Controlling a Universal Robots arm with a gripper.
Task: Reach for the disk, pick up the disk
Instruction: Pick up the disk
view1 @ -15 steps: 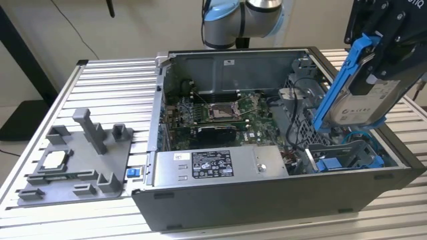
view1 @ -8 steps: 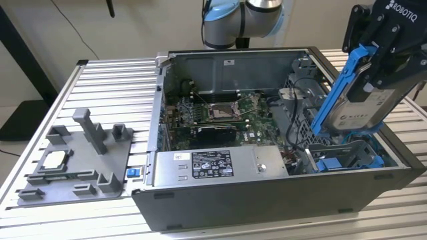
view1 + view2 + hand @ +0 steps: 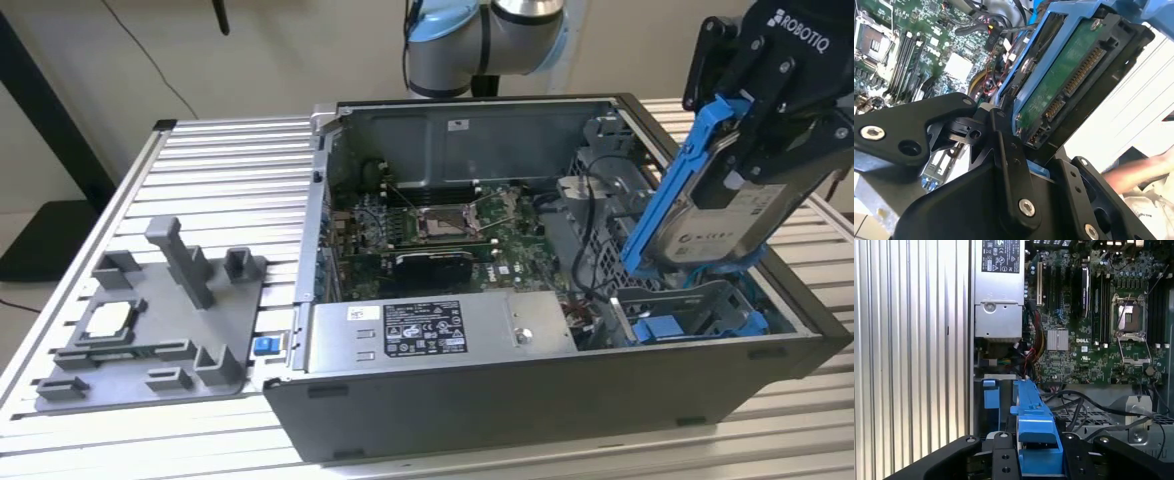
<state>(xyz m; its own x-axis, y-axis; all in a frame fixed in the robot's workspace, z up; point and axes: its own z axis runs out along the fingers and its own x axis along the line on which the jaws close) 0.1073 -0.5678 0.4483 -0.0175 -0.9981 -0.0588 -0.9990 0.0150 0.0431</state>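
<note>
The open computer case (image 3: 534, 400) sits on the slatted table (image 3: 214, 180). Above its corner at the exterior view's right, the gripper (image 3: 747, 140) is clamped on the disk's blue bracket, held tilted, clear of the case.

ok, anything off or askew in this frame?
A person's hand shows beside the case in the second wrist view, close to the working arm. Otherwise fine: the gripper holds the disk tilted above the drive bay, by its blue bracket.

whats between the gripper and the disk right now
The disk's blue bracket: in the exterior view the gripper is shut on it, lifted tilted above the computer case.
</note>
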